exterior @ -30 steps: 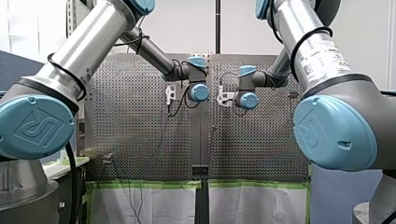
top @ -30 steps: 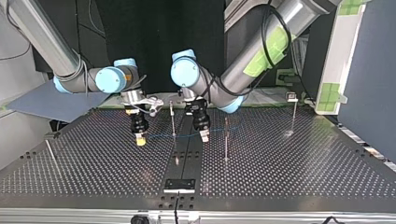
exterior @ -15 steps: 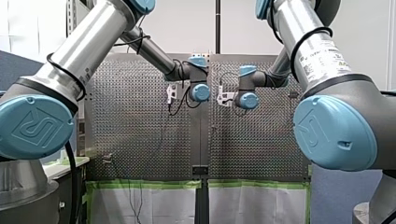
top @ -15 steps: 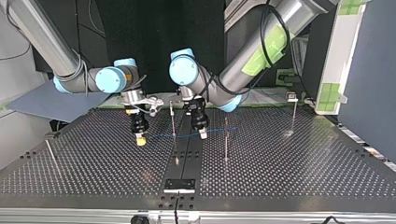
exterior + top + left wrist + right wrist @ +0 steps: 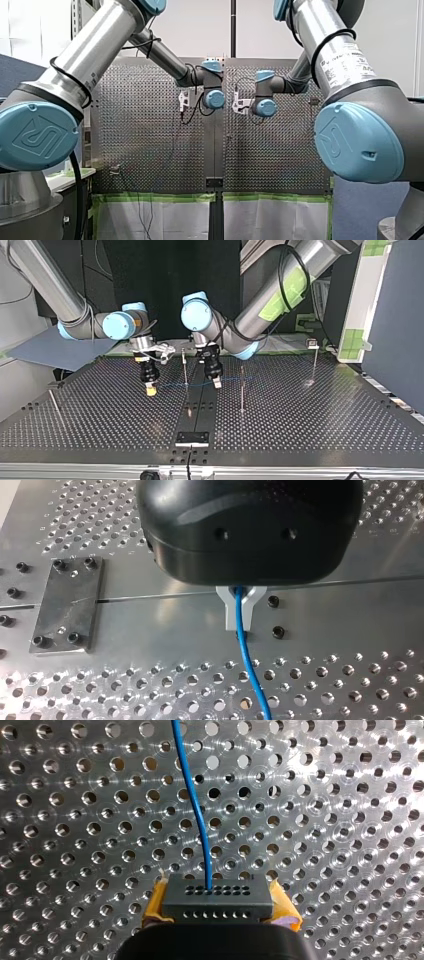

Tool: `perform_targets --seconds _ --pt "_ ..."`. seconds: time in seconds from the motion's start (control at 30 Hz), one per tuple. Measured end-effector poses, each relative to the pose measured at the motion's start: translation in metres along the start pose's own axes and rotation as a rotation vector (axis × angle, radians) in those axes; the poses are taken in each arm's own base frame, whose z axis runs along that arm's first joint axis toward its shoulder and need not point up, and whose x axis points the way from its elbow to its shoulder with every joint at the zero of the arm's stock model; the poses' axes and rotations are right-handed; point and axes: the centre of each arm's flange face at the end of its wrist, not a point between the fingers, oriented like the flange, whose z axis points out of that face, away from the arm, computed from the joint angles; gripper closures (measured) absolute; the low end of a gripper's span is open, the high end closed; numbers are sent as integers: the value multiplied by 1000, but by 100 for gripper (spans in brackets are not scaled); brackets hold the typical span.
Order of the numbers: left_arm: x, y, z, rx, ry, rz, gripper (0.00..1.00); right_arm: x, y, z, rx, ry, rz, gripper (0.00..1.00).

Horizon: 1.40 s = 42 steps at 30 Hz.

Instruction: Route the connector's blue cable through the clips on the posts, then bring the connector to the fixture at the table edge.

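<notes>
A pale wall [image 5: 200,30] is seen behind a dark pole [image 5: 233,27]; white sheets [image 5: 160,220] are edged with green tape [image 5: 155,197].

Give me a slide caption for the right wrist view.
My right end effector clamps the black connector between yellow pads; its blue cable runs ahead over the perforated table.

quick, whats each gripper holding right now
my left gripper: closed on the blue cable
my right gripper: closed on the connector
</notes>
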Motion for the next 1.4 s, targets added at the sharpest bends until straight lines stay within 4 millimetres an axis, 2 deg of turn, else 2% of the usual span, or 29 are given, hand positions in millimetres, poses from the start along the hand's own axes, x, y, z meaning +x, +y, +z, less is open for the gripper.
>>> perform_targets --seconds 0.37,0.67,0.97,1.2,1.4 --pt "26 7 -15 24 29 34 98 -9 -5 -10 -5 -75 -7 100" --pt "42 8 -32 43 47 55 98 -24 -7 -27 -30 -117 -35 100" --pt "59 8 -53 67 56 73 98 -25 -13 -42 -23 -124 -42 100" --pt "73 12 -67 81 69 92 98 -11 -17 -56 -19 -85 -35 100" --pt "85 18 -77 87 81 106 98 -18 -20 -71 -16 -103 -36 100"
